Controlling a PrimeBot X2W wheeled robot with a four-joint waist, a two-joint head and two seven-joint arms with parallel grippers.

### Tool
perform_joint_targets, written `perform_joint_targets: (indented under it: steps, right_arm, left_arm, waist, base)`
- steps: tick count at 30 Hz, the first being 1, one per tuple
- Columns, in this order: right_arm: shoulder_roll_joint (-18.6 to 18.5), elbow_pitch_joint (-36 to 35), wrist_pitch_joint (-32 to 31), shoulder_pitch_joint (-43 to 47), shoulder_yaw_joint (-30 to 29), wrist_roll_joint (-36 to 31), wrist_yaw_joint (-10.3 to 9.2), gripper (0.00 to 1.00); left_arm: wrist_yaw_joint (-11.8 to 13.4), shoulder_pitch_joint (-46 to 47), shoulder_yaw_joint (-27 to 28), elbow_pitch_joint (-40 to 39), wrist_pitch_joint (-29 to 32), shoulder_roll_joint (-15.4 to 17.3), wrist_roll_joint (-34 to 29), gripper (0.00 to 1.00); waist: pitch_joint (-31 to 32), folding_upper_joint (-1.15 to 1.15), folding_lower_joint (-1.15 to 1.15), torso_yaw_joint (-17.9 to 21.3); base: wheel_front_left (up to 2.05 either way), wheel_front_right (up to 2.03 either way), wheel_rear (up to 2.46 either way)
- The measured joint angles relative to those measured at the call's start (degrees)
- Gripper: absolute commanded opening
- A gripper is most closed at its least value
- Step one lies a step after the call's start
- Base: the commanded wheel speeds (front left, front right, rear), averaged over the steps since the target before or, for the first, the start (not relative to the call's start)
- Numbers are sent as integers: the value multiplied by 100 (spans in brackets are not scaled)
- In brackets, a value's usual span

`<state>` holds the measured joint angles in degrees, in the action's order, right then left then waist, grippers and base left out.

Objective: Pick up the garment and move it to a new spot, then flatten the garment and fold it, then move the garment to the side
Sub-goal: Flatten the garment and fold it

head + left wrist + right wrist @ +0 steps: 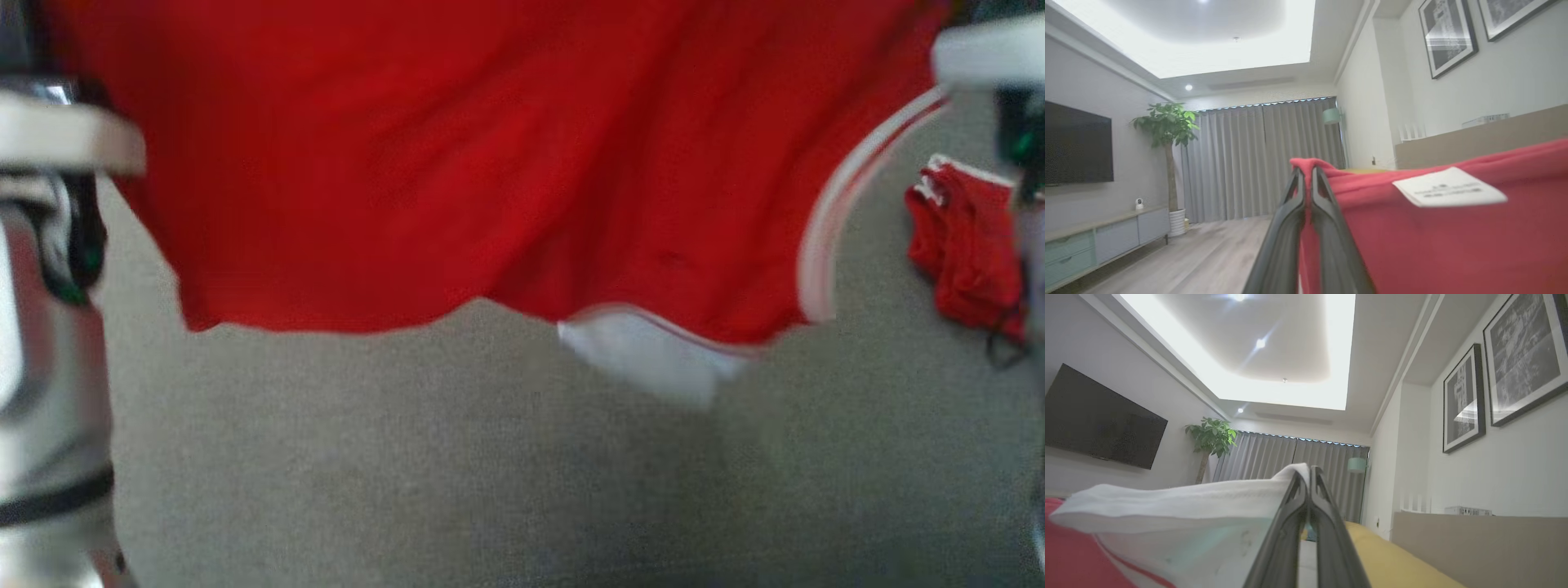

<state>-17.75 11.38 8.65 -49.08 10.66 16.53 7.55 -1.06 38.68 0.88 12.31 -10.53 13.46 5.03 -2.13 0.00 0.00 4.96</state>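
Presently seeing, at 9 o'clock of the head view, the pale left arm (pixel 65 139). Along the left wrist view, noting the left gripper (pixel 1306 173) pinched shut on a red fold of the garment (pixel 490 163). Held up across 12 o'clock, above the grey surface (pixel 490 474), with the lower hem hanging free and a white patch (pixel 645 355) at its 5 o'clock. Noting a white label (pixel 1449 187) on the cloth at 3 o'clock of the left fingers. Finding the right gripper (pixel 1306 473) likewise closed, nipping the white trim (pixel 1167 502). At 3 o'clock, spotting a blurred small red bundle (pixel 963 253); cannot tell whether part of the same piece.
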Motion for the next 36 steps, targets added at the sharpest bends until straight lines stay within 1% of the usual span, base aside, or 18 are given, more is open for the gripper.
perform_joint_targets:
  steps: [4,7,9,11,13,15,16,18,20,22,25,27,29,32,33,36]
  right_arm:
    - [-82,337,-137,-798,141,-135,0,0]
    - [-60,815,-100,-1290,144,-244,0,0]
    - [15,1239,35,-1629,-1,-269,0,0]
    - [62,1738,237,-2047,-138,-515,0,0]
    - [111,2238,380,-2468,-277,-762,0,0]
    - [190,2599,469,-2855,-547,-1006,0,0]
    - [190,2599,469,-2855,-547,-1006,0,0]
    - [269,2788,549,-3280,-850,-1199,0,0]
    - [271,2871,586,-3664,-1031,-1377,0,0]
    - [289,2899,608,-3804,-1209,-1407,0,0]
    - [341,2906,617,-3538,-1192,-1371,0,0]
    - [407,2943,622,-3042,-1016,-1198,0,0]
    - [454,2947,622,-2343,-789,-947,0,0]
    - [460,2846,620,-1319,-521,-527,0,0]
    - [464,2772,616,-1004,-492,-366,0,0]
    - [452,2509,614,-171,-341,12,0,0]
  left_arm:
    - [-55,783,-168,176,308,15,-41,0]
    - [-55,1270,-289,610,461,-11,-89,0]
    - [-48,1581,-353,999,490,-65,-91,0]
    - [-23,1932,-389,1449,385,-123,-108,0]
    - [87,2282,-383,1880,162,-149,-156,0]
    - [194,2640,-365,2170,-77,-146,-186,0]
    - [194,2640,-365,2170,-77,-146,-186,0]
    - [261,3073,-367,2304,-267,-146,-224,0]
    - [268,3525,-359,2405,-367,-178,-225,0]
    - [282,3743,-358,2510,-421,-201,-222,0]
    - [276,3559,-271,2770,-426,-288,-79,0]
    - [258,3140,-222,2905,-425,-401,13,0]
    - [256,2557,-199,2988,-425,-550,100,0]
    - [267,1613,-18,3042,-417,-803,309,0]
    - [320,1299,48,3017,-417,-890,381,0]
    - [339,394,198,2887,-417,-1039,494,0]
  waist:
    - [-389,0,0,-18]
    - [-767,0,1,-39]
    - [-1033,0,1,-61]
    - [-1301,0,2,-87]
    - [-1529,0,3,-115]
    - [-1711,0,3,-142]
    - [-1711,0,3,-142]
    - [-1879,0,2,-161]
    - [-2026,0,2,-180]
    - [-2122,0,1,-188]
    - [-2191,0,0,-133]
    - [-2195,0,1,-82]
    - [-2186,0,0,-34]
    - [-2125,0,1,31]
    - [-2091,0,0,54]
    - [-1954,0,0,122]
  base:
    - [0,0,0]
    - [0,0,0]
    - [0,0,0]
    - [0,0,0]
    - [0,0,0]
    - [0,0,0]
    - [0,0,0]
    - [0,0,0]
    - [0,0,0]
    - [0,0,0]
    - [0,0,0]
    - [0,0,0]
    - [0,0,0]
    - [0,0,0]
    - [0,0,0]
    - [0,0,0]
